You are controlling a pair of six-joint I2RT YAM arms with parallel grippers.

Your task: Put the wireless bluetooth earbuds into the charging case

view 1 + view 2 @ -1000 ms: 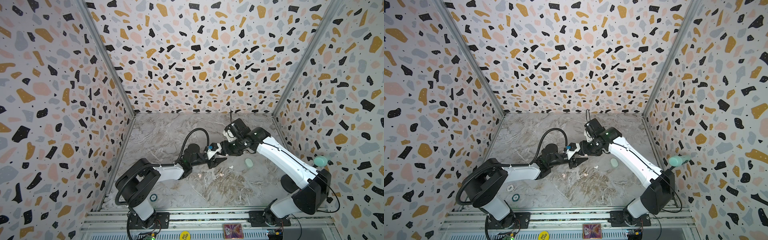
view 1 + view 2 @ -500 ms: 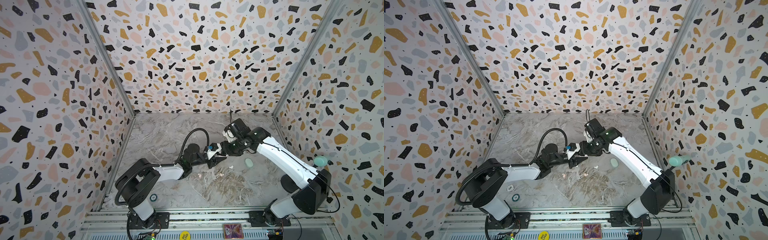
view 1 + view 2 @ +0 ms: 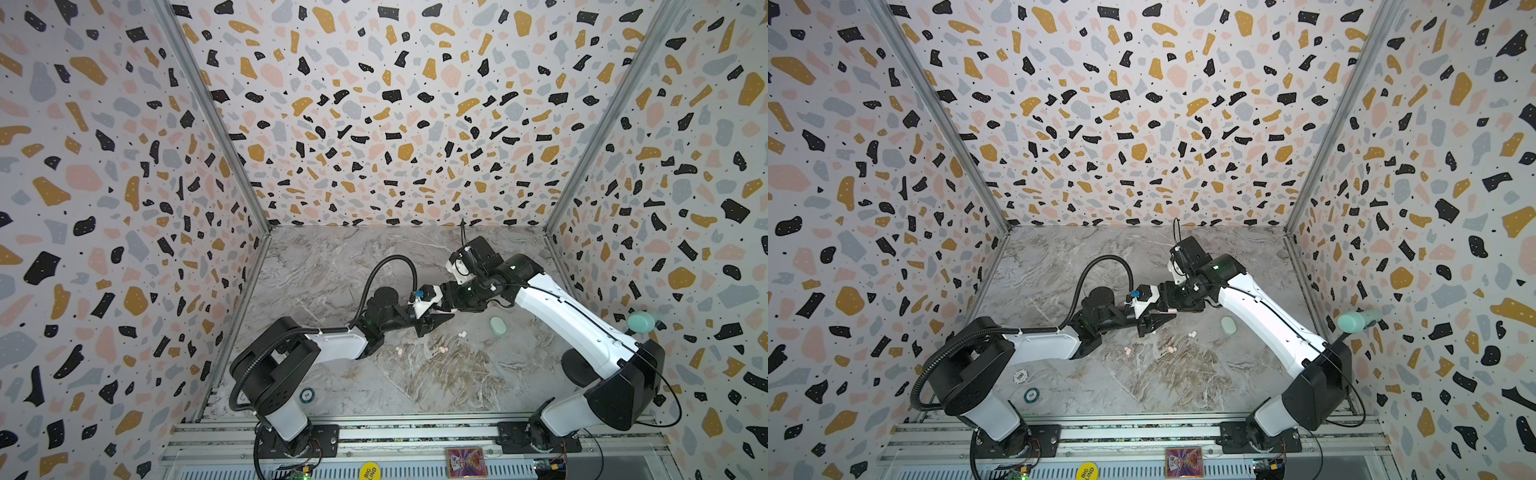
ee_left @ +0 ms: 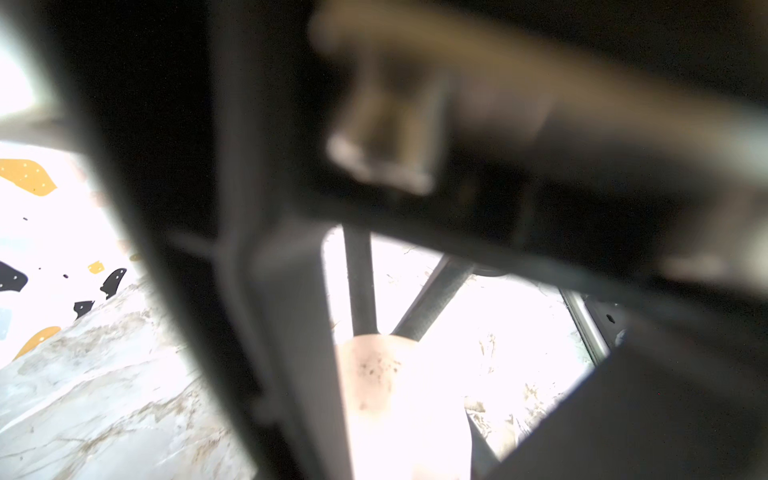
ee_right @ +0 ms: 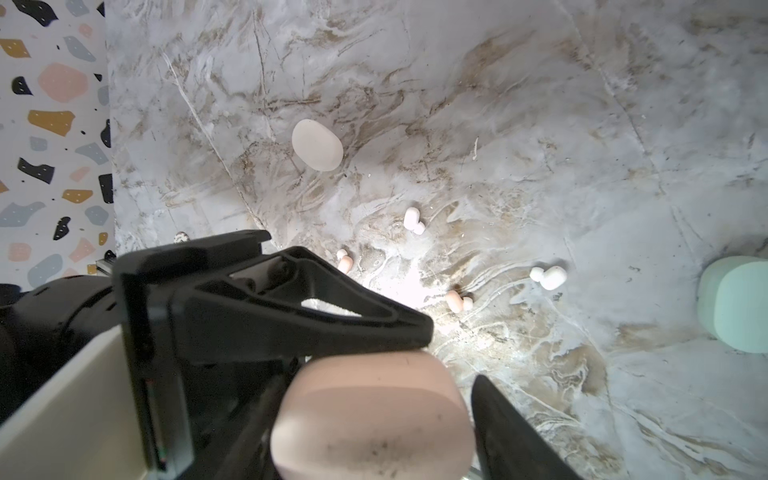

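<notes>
We see the left gripper [image 3: 434, 322] clenched, apparently on the smooth, pale pink oval plastic charging case [image 5: 370, 415], which is raised above the glossy marble-patterned table [image 5: 540, 104]. The right gripper [image 3: 445, 306] looks slack around the case, with a sliver of gap beside one finger. The tiny bean-shaped pale pink earbuds [image 5: 454, 300] lie apart on the table below, just beyond the case. We judge the right arm better placed to fetch them.

White arms [image 3: 569, 320], black joints [image 3: 615, 390], ribbed black cable [image 3: 390, 257].
</notes>
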